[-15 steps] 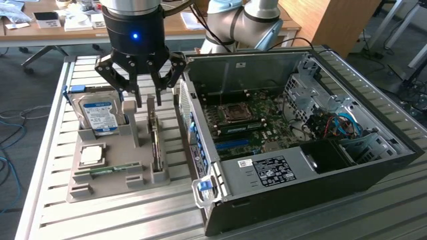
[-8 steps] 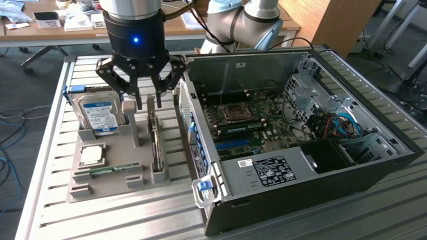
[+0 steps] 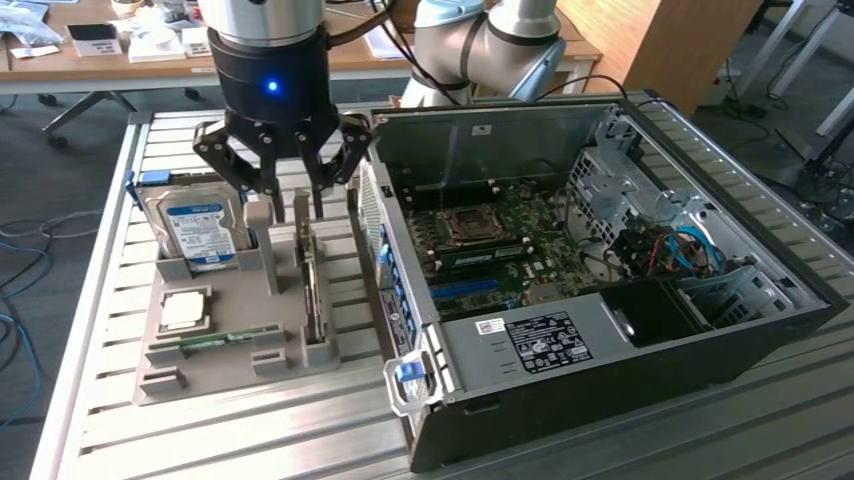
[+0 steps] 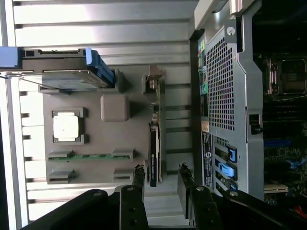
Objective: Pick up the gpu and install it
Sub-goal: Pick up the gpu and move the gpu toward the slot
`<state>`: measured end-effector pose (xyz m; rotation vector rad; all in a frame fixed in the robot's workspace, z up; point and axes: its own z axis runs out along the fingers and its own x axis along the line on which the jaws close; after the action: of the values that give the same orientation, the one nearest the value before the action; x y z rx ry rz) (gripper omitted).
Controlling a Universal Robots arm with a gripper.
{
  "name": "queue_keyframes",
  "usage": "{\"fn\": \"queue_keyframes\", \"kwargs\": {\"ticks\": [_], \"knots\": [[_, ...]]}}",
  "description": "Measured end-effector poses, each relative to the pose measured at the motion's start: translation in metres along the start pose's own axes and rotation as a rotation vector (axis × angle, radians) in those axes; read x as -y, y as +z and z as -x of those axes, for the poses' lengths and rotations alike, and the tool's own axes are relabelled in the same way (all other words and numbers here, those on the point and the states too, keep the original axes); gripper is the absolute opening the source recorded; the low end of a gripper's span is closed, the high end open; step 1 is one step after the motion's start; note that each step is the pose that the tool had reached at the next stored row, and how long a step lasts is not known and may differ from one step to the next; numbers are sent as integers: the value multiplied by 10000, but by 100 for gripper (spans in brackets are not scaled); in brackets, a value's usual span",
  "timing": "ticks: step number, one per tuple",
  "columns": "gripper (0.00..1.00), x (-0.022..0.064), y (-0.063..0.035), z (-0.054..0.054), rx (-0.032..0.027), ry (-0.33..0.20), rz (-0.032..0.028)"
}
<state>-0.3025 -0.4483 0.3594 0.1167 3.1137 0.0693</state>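
Over the grey tray (image 3: 214,370) on the exterior view's left, the gripper (image 3: 294,188) hangs with its jaws spread, holding nothing. Its fingers stand either side of the line of the gpu (image 3: 310,285), above the card's far end. The gpu sits on edge in its tray slots, just beside the case (image 3: 601,330) wall, with the hard drive (image 3: 200,230) on its other side. The risk I see lies in the narrow room: a descending finger could catch the tray post (image 3: 284,255) or the case wall. A grip taken off-centre, near one end, might tilt the thin card in its slots — or let it swing once lifted
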Motion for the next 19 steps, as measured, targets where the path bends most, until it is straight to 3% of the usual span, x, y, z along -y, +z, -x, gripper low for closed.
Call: {"fn": "queue_keyframes", "kwargs": {"ticks": [19], "knots": [[42,4,91,-2,0,0,0]]}}
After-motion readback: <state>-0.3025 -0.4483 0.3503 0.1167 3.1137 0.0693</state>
